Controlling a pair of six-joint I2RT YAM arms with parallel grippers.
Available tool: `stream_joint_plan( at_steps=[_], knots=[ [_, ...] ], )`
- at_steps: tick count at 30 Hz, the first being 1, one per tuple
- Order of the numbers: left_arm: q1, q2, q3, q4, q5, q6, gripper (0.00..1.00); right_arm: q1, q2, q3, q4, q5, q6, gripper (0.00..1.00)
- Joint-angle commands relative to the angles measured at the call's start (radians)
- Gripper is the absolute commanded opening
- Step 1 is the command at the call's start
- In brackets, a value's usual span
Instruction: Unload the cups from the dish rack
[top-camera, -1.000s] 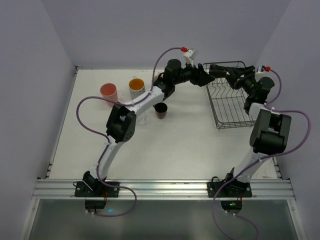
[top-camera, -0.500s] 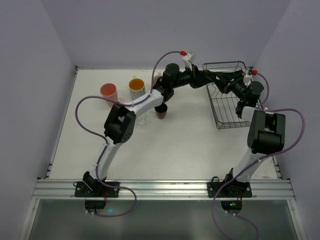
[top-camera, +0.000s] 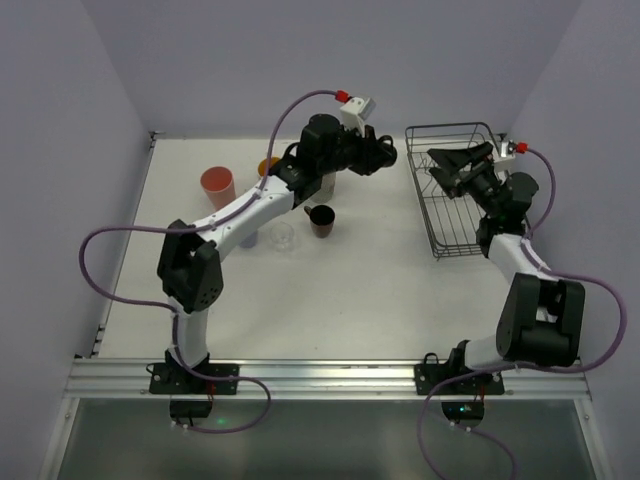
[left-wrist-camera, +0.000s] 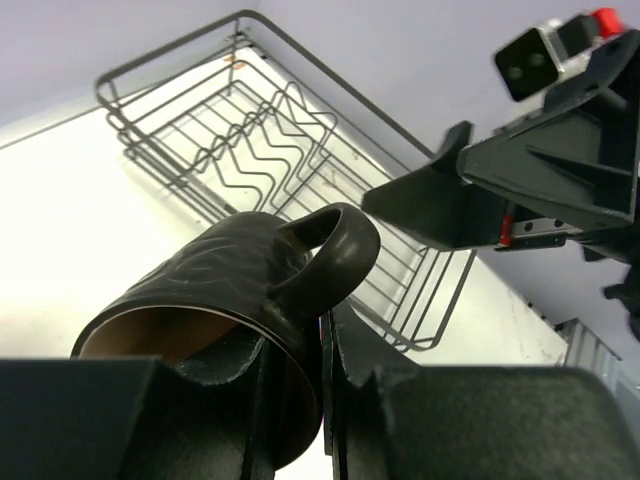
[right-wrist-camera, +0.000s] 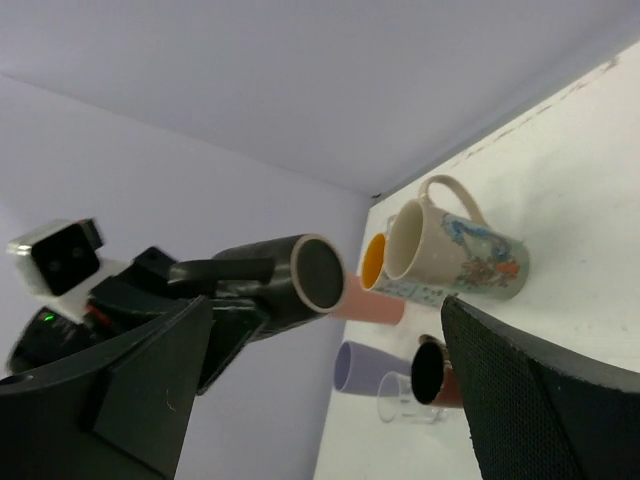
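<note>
Left end effector (top-camera: 383, 155) is clamping down on the wall of a dark mug (left-wrist-camera: 215, 285), holding it tilted just off the rack's (top-camera: 462, 215) left side. Right end effector (top-camera: 441, 168) is hovering over the rack's far end, fingers spread wide, gripping nothing. Tumbler (top-camera: 217, 183), glass (top-camera: 282, 236) and second mug (top-camera: 321, 220) are sitting on the tabletop (top-camera: 380, 290), well left of the rack.

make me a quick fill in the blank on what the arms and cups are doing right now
1. The dark brown mug is gripped by the ___ arm.
2. The right gripper hangs over the dish rack with its jaws ___.
3. The salmon tumbler stands upright on the ___.

Missing words: left; open; table
</note>
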Motion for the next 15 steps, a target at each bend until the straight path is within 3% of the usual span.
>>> stream_joint_plan(
  at_steps=[1,7,15],
  knots=[
    [-0.025,-0.095,0.003,-0.217,-0.107,0.111,0.0,0.001,-0.166,-0.034,-0.268,0.164,-0.26,0.99],
    [-0.102,0.002,0.064,-0.466,-0.273,0.193,0.0,0.0,-0.424,-0.063,-0.538,0.33,-0.457,0.99],
    [-0.155,0.151,0.135,-0.563,-0.408,0.213,0.0,0.001,-0.761,-0.027,-0.798,0.431,-0.587,0.99]
  ],
)
